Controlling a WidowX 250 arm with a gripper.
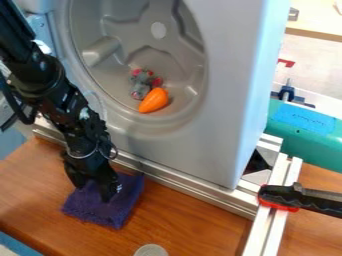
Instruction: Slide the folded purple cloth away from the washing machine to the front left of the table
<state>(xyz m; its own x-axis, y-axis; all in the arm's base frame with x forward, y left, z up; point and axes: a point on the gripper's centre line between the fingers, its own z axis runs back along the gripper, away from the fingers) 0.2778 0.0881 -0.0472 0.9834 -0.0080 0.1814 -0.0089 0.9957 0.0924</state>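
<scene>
Camera view's showing the pincer (93, 192) hanging spread right at the purple cloth (105, 216), which is lying on the worktop (184, 215) beneath, mostly sticking out towards the camera side, tbh.

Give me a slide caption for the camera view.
Robot tool at a purple cloth, beside a gray housing holding an orange toy and a plush toy.
</scene>
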